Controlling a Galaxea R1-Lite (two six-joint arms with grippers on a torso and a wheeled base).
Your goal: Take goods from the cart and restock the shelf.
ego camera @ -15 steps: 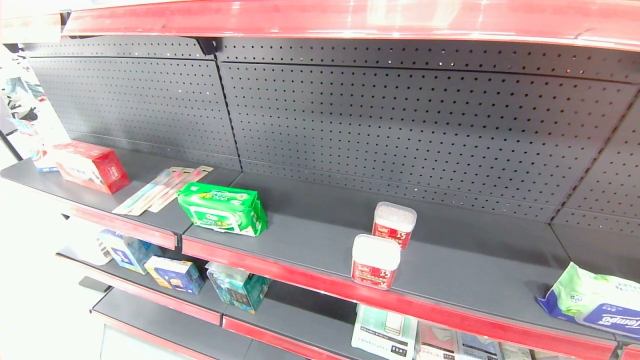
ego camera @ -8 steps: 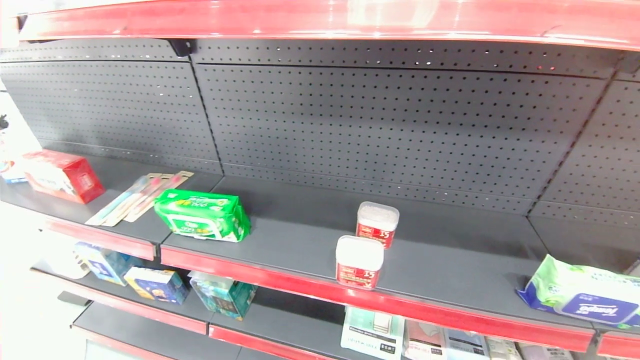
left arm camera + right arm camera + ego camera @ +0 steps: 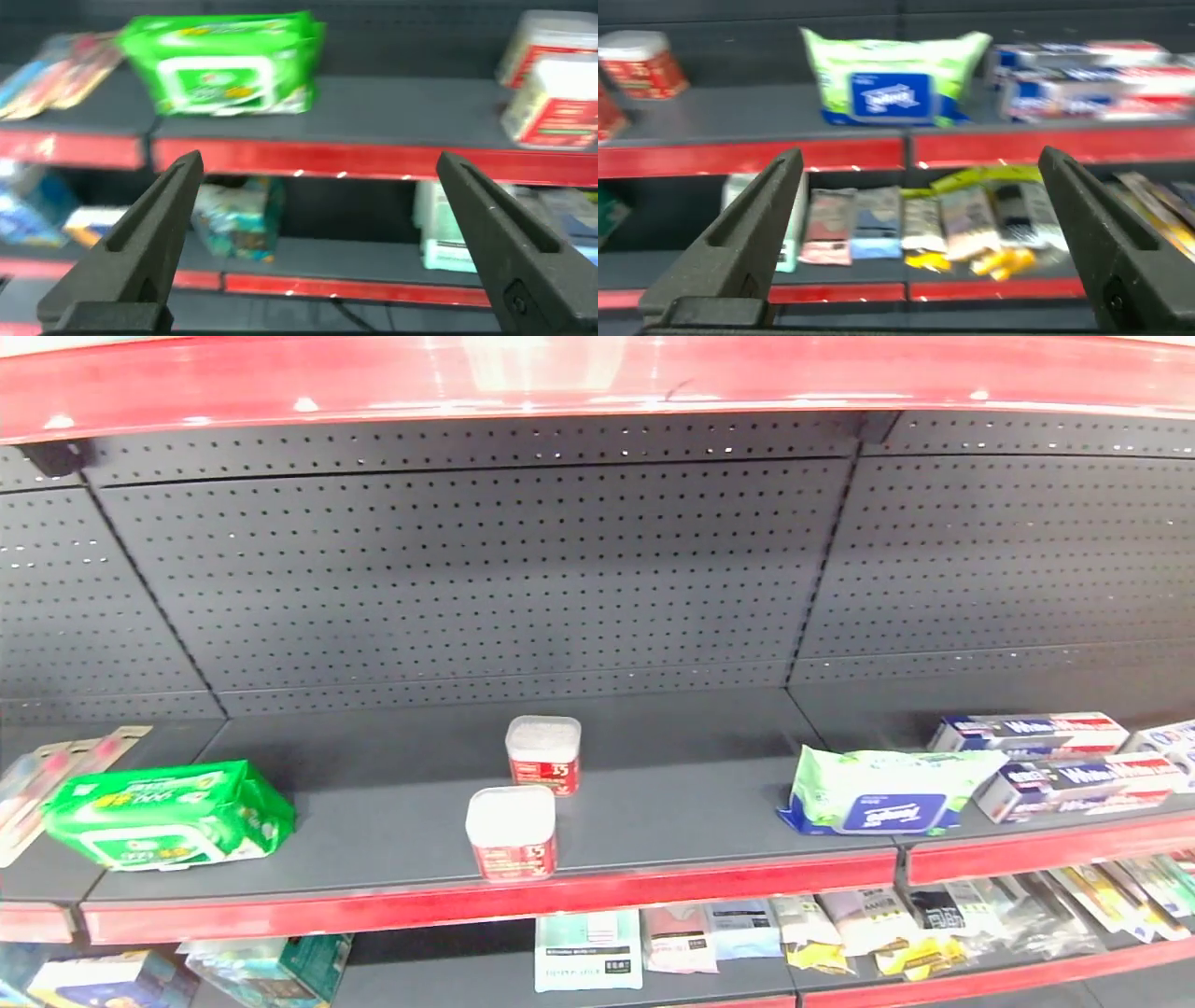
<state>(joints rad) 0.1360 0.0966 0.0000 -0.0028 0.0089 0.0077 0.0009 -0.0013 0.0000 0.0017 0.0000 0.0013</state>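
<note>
Head view: dark grey metal shelf w/ red front lip point(image 3: 672, 807) carries green soft wipes pack point(image 3: 168, 814) and red white-lidded plastic tub point(image 3: 512, 833) near its edge, prob. fronted for shoppers. L gripper point(image 3: 318, 163) and R gripper point(image 3: 920, 159) both spread wide, empty, ready for stock.

Left tool point(image 3: 318, 243) and right tool point(image 3: 920, 243) both hang level, fingers spread wide, holding nothing.

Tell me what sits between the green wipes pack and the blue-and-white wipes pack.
In the head view, two white-lidded red tubs stand between them: the front tub at the shelf edge, the rear tub behind it.
</note>
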